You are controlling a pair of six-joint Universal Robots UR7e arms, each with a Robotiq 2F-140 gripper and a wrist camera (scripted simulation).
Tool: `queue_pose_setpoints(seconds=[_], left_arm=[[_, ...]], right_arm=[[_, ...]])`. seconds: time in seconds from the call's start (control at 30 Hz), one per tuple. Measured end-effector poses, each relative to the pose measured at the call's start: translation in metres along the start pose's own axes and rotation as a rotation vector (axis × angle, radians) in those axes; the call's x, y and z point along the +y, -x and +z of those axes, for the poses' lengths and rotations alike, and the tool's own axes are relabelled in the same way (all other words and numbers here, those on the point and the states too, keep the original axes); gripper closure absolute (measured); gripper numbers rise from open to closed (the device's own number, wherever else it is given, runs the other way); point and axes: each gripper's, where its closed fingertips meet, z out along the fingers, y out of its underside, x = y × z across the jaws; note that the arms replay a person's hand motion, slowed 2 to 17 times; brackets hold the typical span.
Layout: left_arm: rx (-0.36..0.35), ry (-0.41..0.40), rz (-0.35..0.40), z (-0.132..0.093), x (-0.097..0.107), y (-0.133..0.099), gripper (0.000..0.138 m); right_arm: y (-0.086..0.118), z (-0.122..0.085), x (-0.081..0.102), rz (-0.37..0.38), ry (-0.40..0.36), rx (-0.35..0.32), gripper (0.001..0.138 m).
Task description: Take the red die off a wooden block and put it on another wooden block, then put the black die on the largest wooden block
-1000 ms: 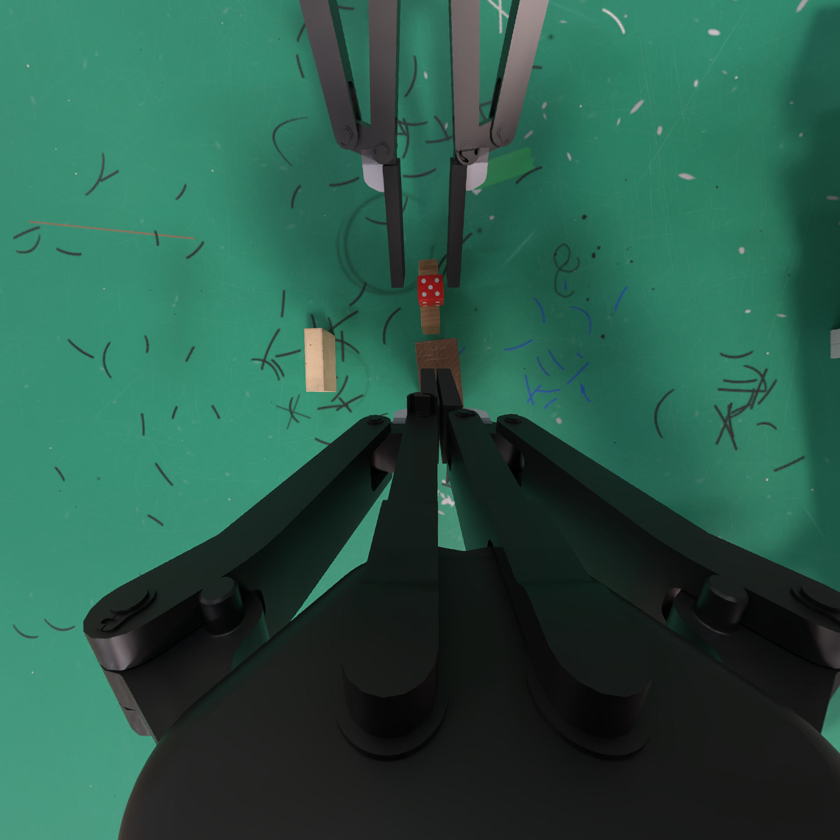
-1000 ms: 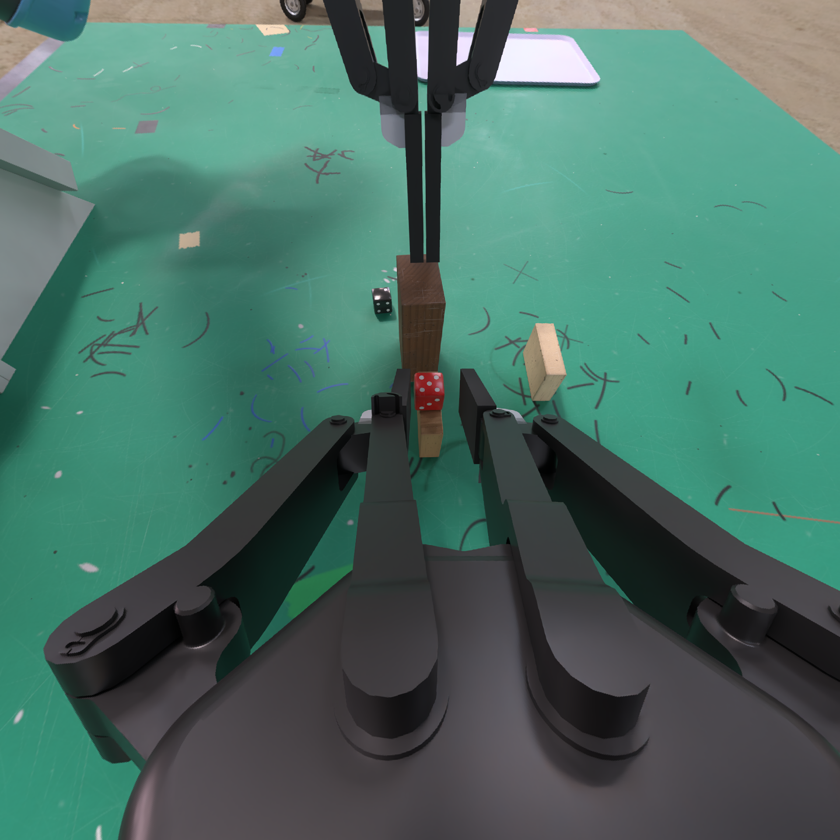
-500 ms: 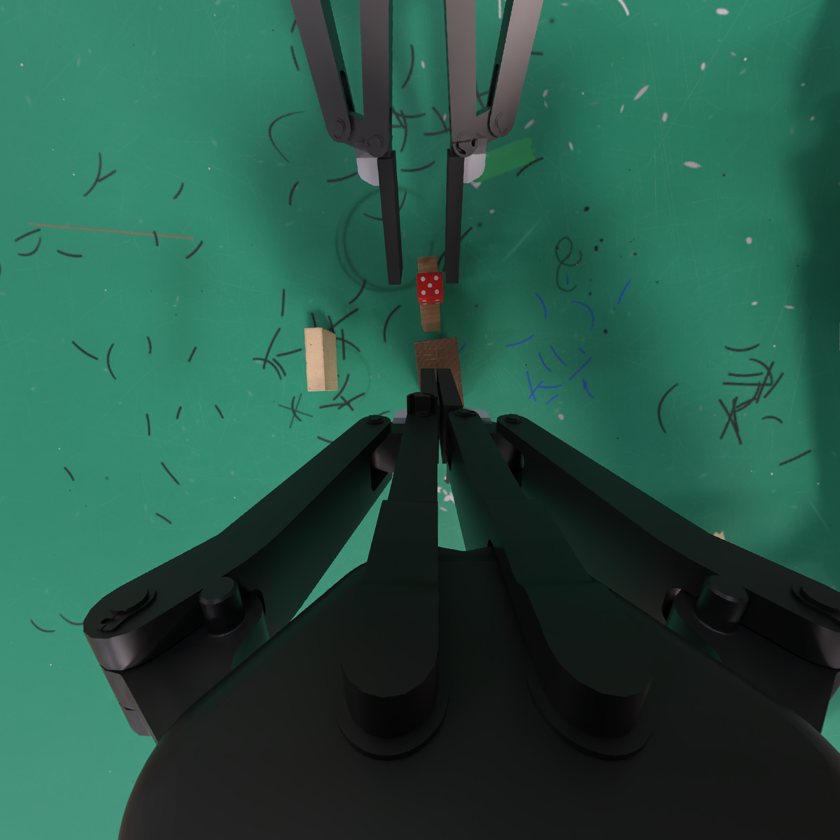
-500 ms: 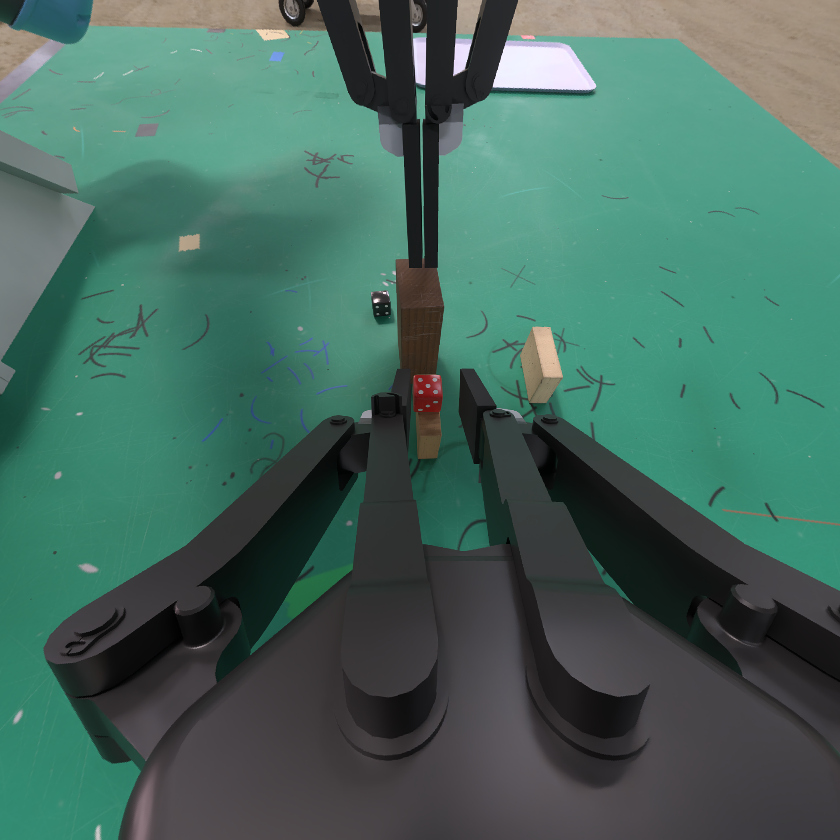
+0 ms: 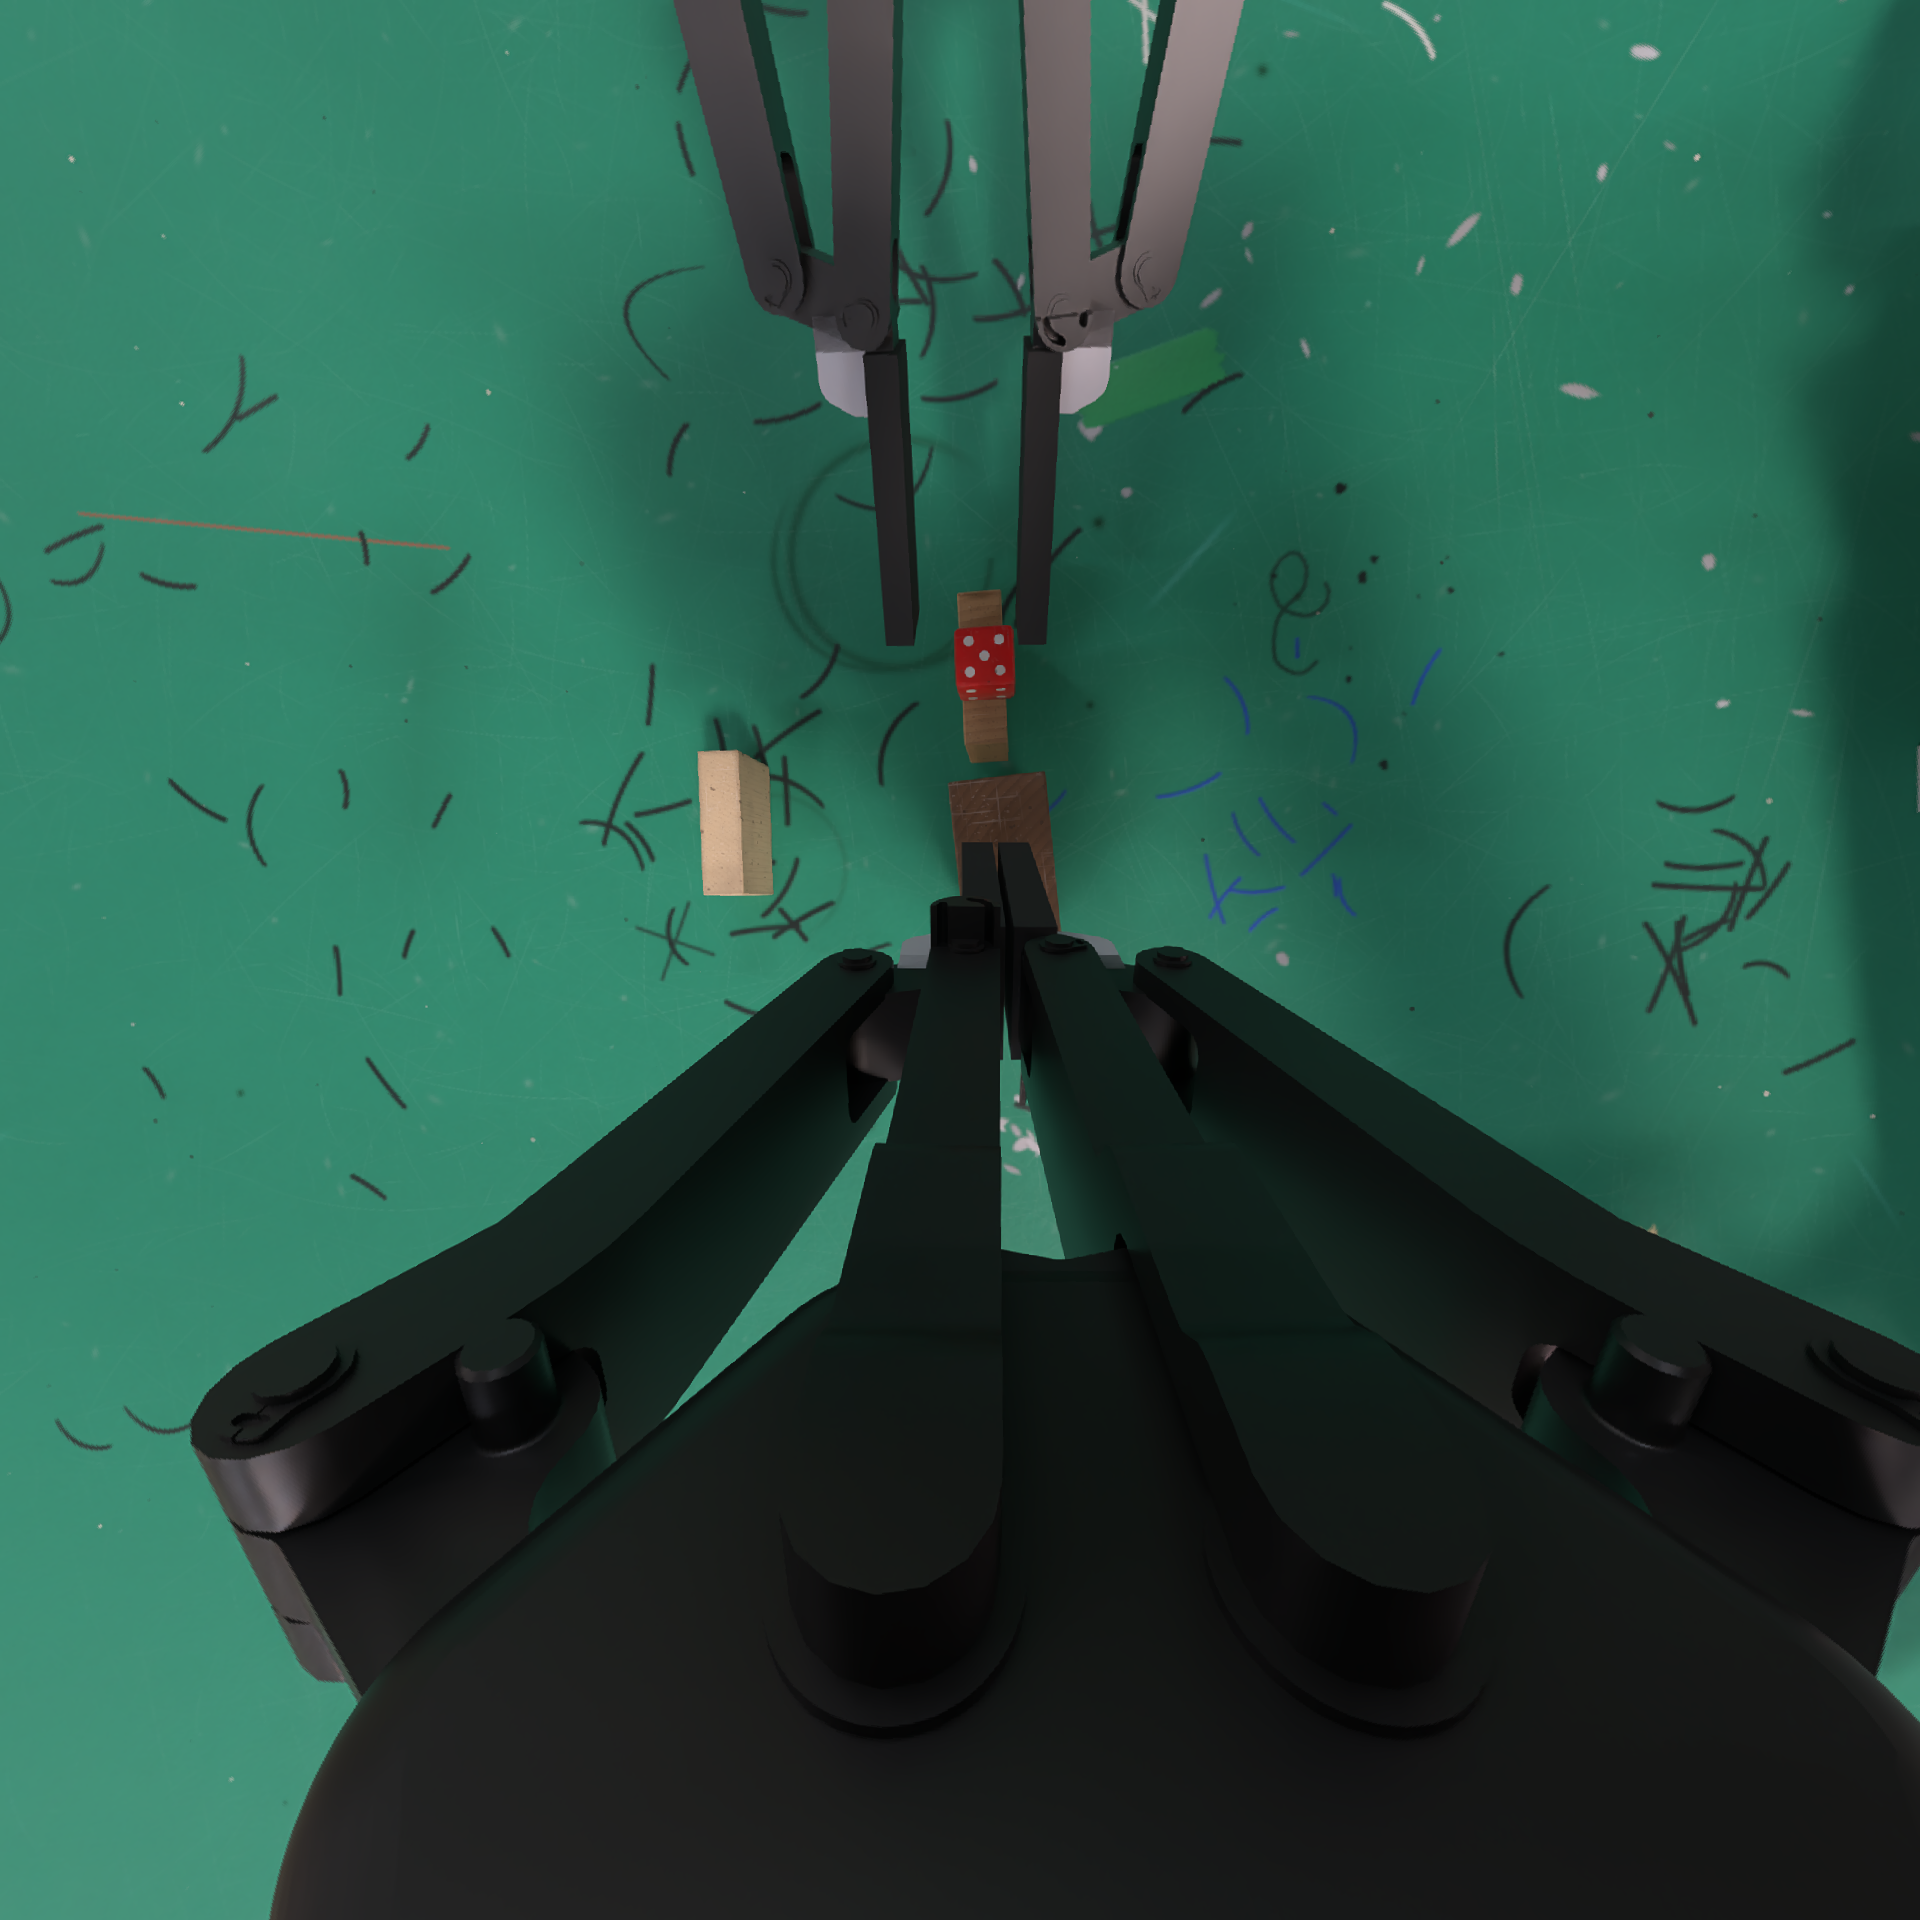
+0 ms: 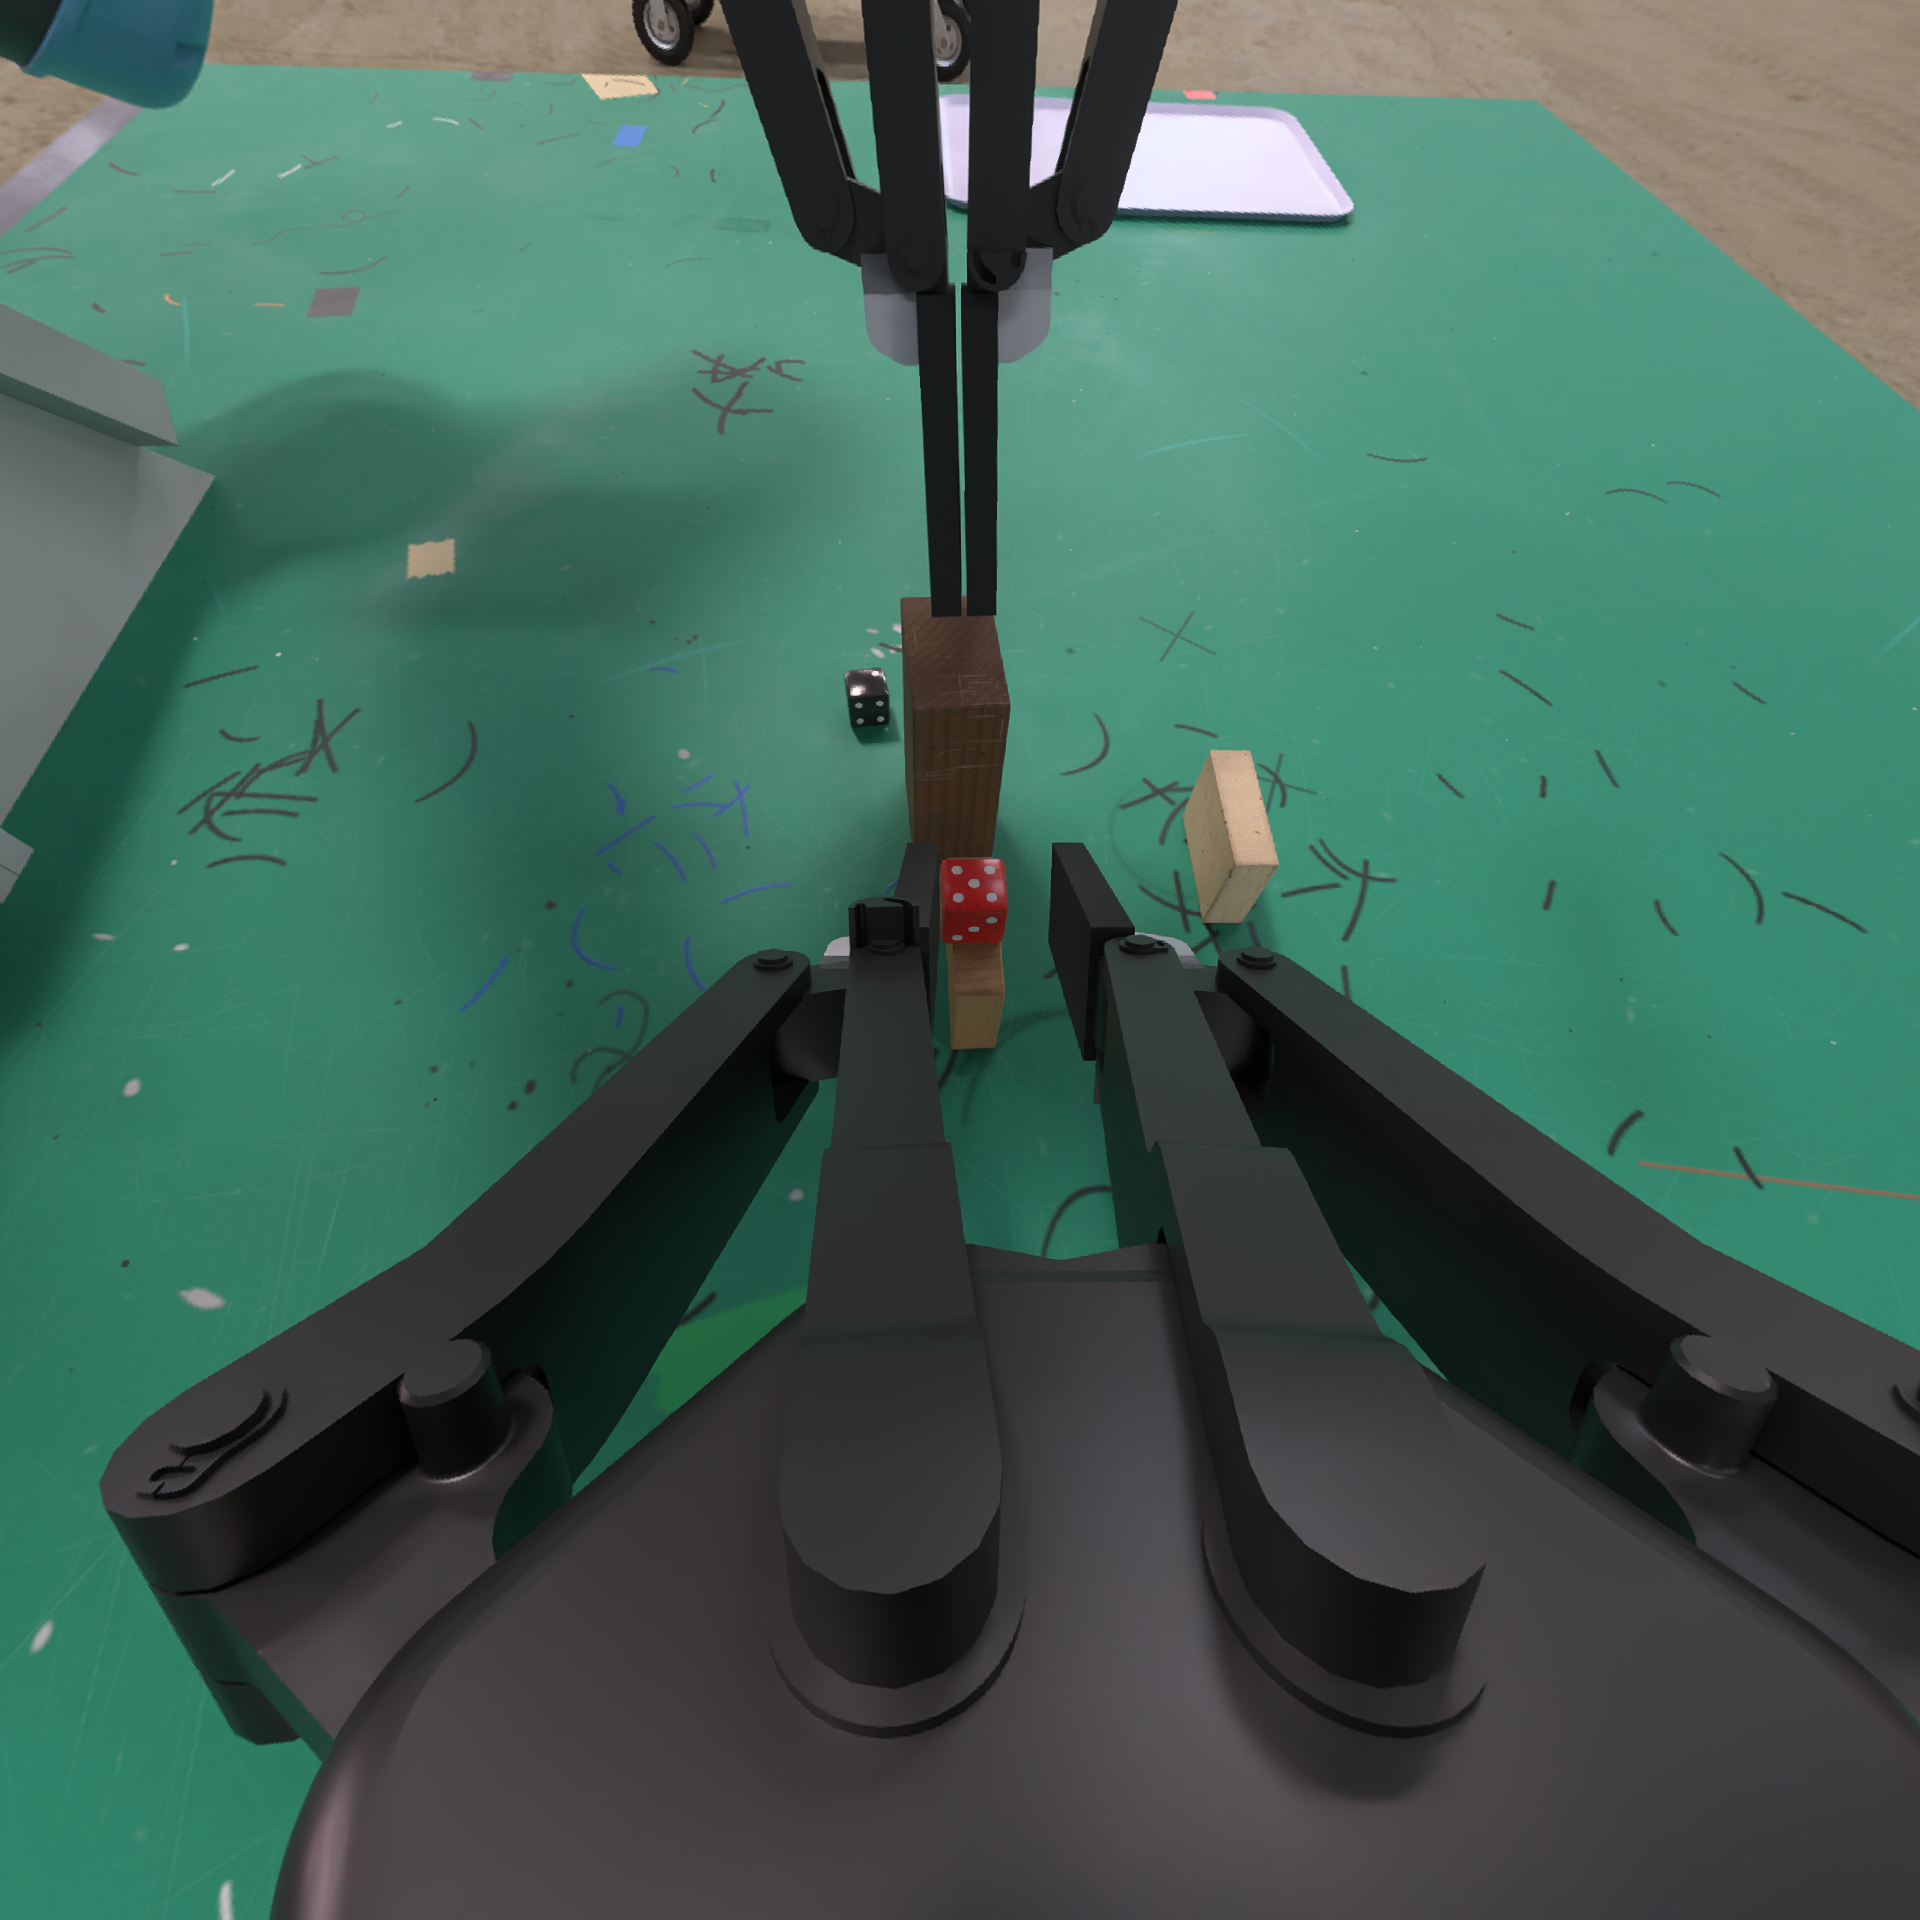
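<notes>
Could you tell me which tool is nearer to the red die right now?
The right tool: its open fingers flank the red die. The shut left tool sits beyond, above the dark brown block.

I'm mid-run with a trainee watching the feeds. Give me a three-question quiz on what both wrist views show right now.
1. True or false: the red die rests on the small tan block, between the open fingers of the right gripper.
2. Which block do the closed fingertips of the left gripper hang over?
A. pale block
B. tall dark brown block
C. small tan block
3. Fill in: the black die lies on the green table, beside the ____ block.

Key: 1 true; 2 B; 3 tall dark brown.
</notes>
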Motion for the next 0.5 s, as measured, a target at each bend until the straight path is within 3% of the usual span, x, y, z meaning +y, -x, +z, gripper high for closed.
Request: queue_pose_setpoints(seconds=[0.5], left_arm=[[-0.018,-0.011,-0.008,-0.0003,-0.0016,0.0012,0.138]], right_arm=[[-0.0014,-0.0056,-0.0030,-0.003,-0.014,0.011,0.110]])
